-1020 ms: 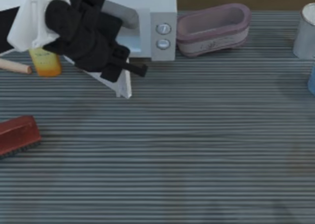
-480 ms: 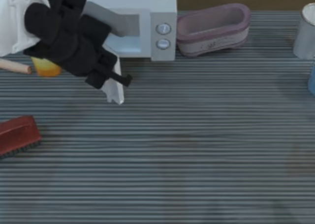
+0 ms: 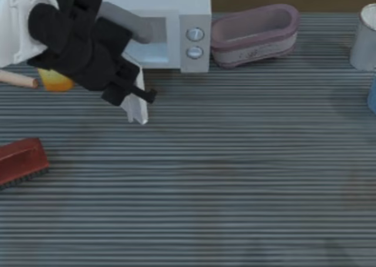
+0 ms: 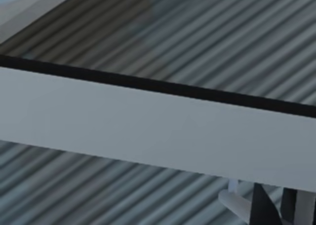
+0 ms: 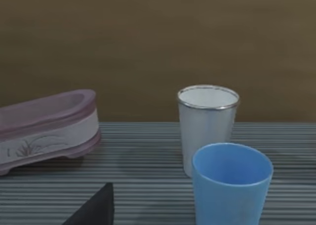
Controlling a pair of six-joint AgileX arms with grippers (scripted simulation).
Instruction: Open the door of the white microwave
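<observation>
The door (image 3: 138,102) stands swung wide open from the front of the white microwave (image 3: 167,20), which sits at the far edge of the table, toward eleven o'clock from the table's middle in the top view. The door hangs out from the oven's left side toward six o'clock, its free edge pointing at the near side, and the pale cavity (image 3: 154,44) is exposed. Two round knobs (image 3: 195,43) sit one above the other on the panel at the microwave's three o'clock side. The left gripper (image 3: 132,94) is at the door's outer edge, its black fingers against the white panel; whether they pinch it or merely rest there I cannot tell. In the left wrist view the door's pale edge (image 4: 158,121) fills the picture as a broad band with a dark line along it, above the striped table (image 4: 222,32). Just beside the microwave at three o'clock lies an oval pink-grey tub (image 3: 254,34). Farther toward three o'clock, at the table's right edge, a white cup (image 3: 364,38) and a blue cup (image 3: 372,97) stand close together; the right wrist view shows both upright, blue cup (image 5: 231,183) before white cup (image 5: 207,123). At the microwave's eight o'clock lie an orange bottle (image 3: 54,79) and a wooden stick (image 3: 17,78), with a red brush (image 3: 22,161) nearer. The right gripper is out of the top view.
</observation>
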